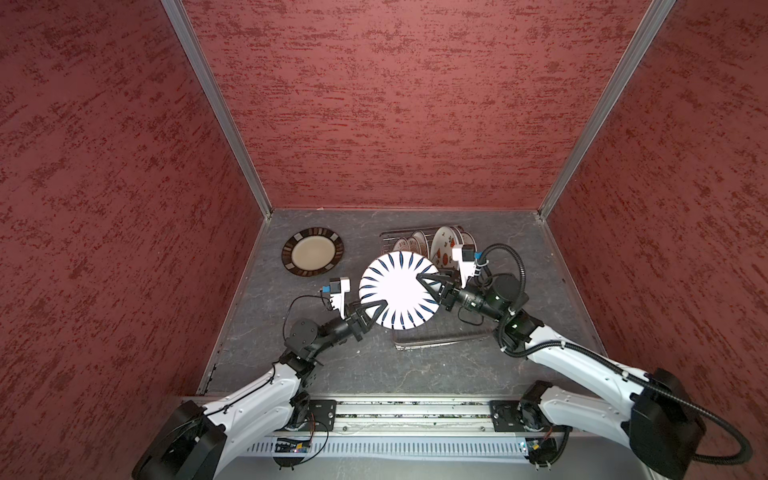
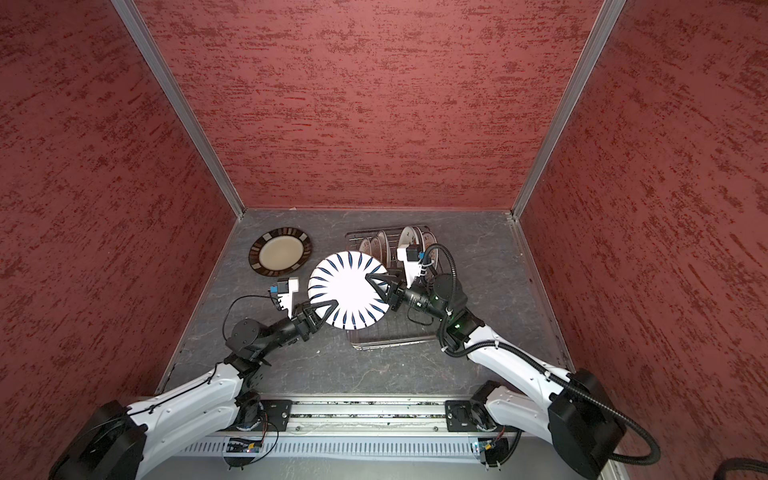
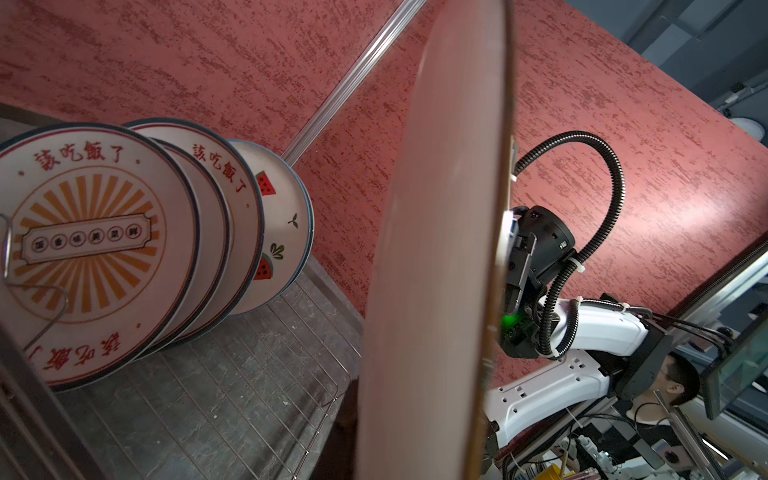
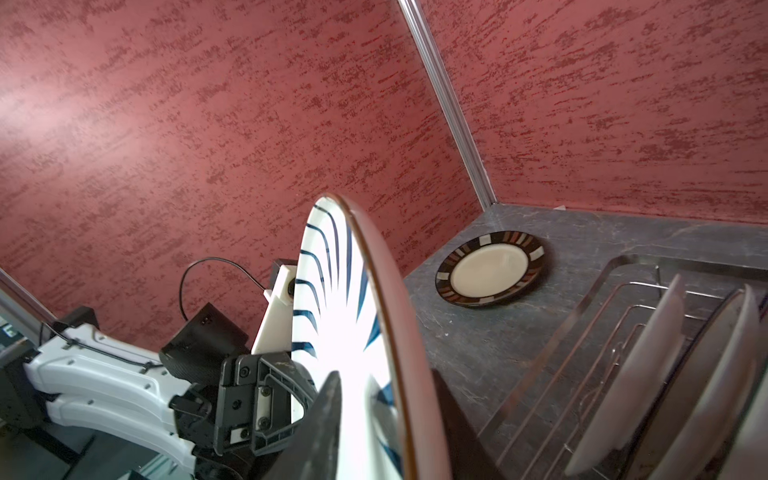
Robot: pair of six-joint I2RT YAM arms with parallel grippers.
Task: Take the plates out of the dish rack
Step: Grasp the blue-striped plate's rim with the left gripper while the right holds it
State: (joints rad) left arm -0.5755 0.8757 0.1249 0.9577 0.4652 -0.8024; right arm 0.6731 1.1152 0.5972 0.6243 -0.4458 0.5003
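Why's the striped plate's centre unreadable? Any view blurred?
In both top views glare blows out the centre of the striped plate to white; right wrist view shows the same hotspot; left wrist view: its underside is near and blurred, racked plates sharp.

The left arm [image 1: 249, 399], at about seven o'clock in both top views, and the right arm [image 1: 582, 357], at about five o'clock, had smooth white shells with little dark screw holes. Their joints were round and black. The left gripper [image 1: 380, 308] and the right gripper [image 1: 420, 277] were black, with three-cornered fingers. A white camera block [image 1: 338, 291] with a blue bit sat by each wrist. A thin black wire [image 4: 220, 259] looped off the left arm. A fat, bumpy black hose [image 3: 618, 178] ran along the right arm, tied on with white ties [image 3: 575, 266]. A small green light [image 3: 509, 320] glowed there.
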